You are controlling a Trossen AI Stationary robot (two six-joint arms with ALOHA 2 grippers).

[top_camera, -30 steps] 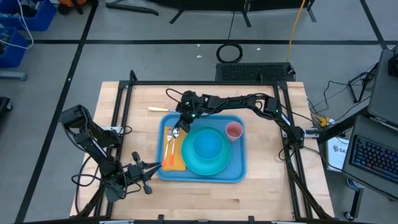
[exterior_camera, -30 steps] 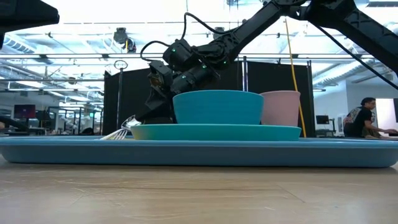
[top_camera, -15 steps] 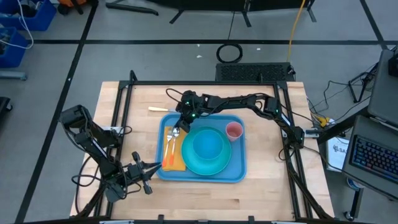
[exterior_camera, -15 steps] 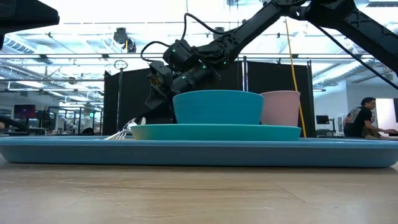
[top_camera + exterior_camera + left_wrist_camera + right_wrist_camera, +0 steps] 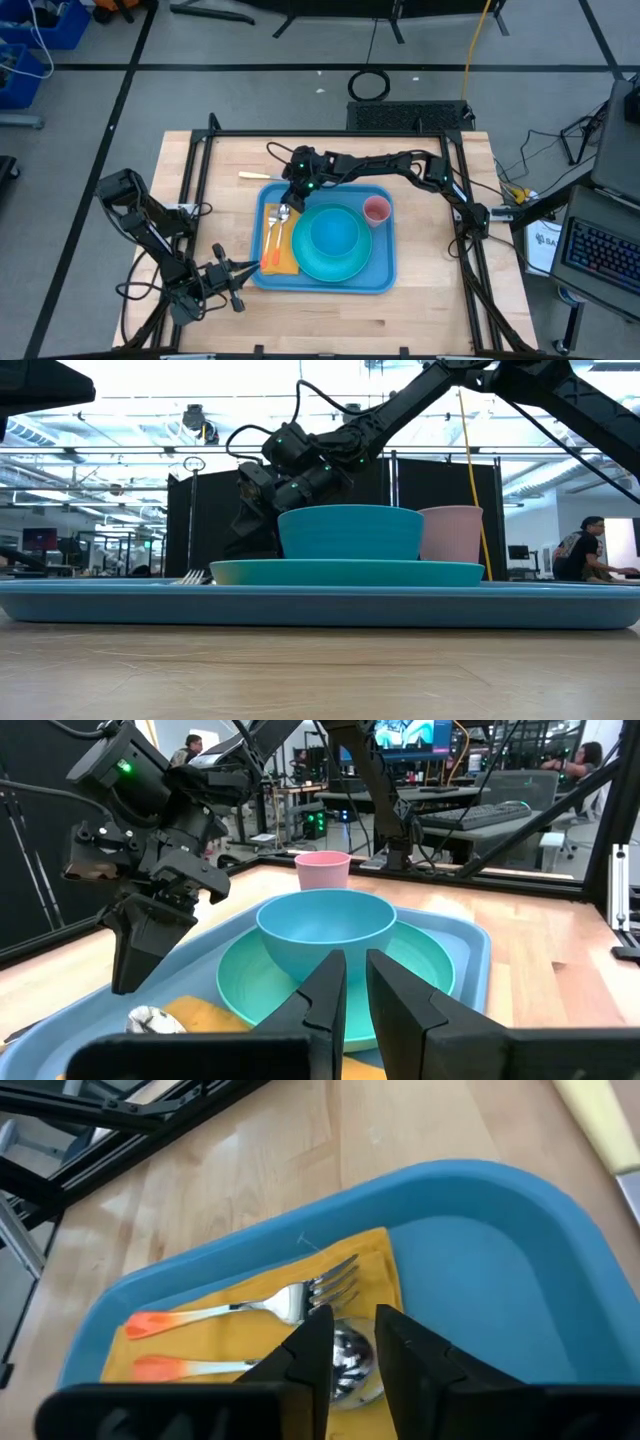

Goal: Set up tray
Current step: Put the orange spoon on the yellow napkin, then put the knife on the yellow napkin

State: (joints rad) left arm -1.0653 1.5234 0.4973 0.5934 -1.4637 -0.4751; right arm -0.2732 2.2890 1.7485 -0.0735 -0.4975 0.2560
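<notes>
**Spoon let down onto the napkin**

In the low view the spoon (image 5: 345, 1363) has dropped from its raised tilt a second ago and now lies flat beside the fork (image 5: 250, 1308) on the yellow napkin (image 5: 279, 246), at the tray's (image 5: 385, 255) left end. The right gripper (image 5: 350, 1342) hovers just above the spoon bowl, jaws slightly apart and holding nothing. The tray sits mid-table, carrying plate (image 5: 306, 262), bowl (image 5: 334, 234) and pink cup (image 5: 376, 210). The left gripper (image 5: 355, 988) waits off the tray's near-left corner, jaws narrowly parted, empty. Cutlery placing looks finished; next, I judge, the right arm should lift clear, then fetch the knife (image 5: 254, 175) lying beyond the tray.
</notes>
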